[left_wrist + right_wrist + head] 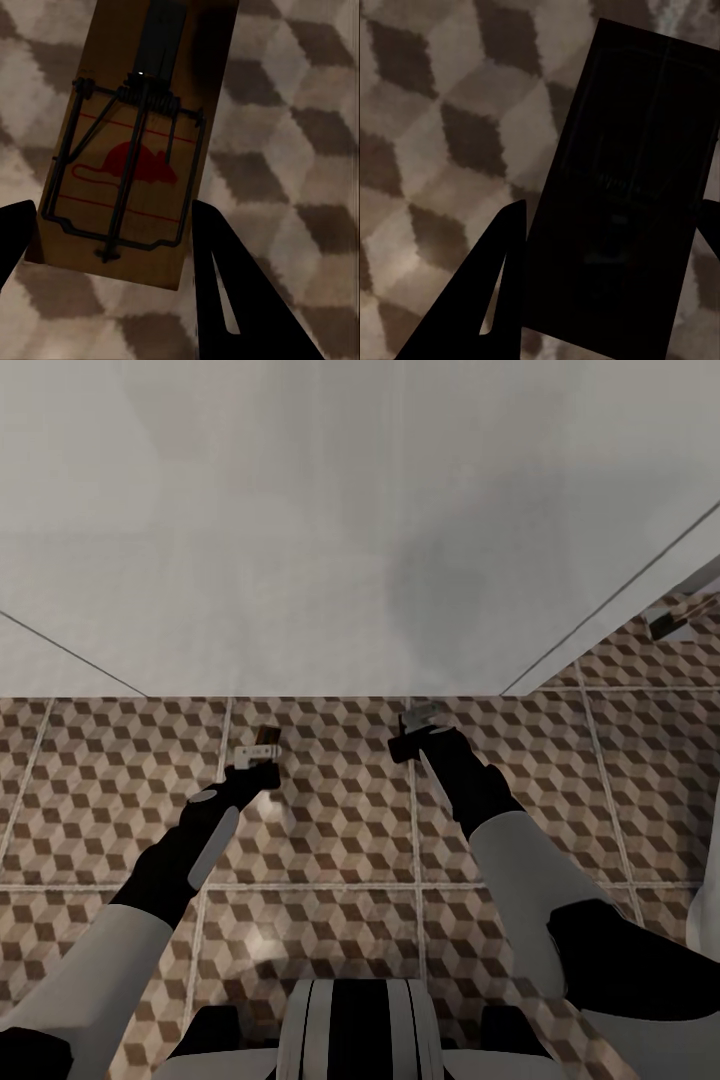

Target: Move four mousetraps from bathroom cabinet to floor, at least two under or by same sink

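Left gripper [112, 247]: clamped on trap [127, 150], frame centre.
Right gripper [607, 255]: clamped on dark trap [622, 195].
Handling: likely light, stiff; hold board edges, clear of spring.

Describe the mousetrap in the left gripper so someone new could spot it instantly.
Start at the cube-patterned bathroom floor below the pale wall. The left gripper holds a mousetrap above it: a flat brown board with a wire spring bar. Its printed red mouse shows clearly, unlike the right gripper's shadowed, near-black trap.
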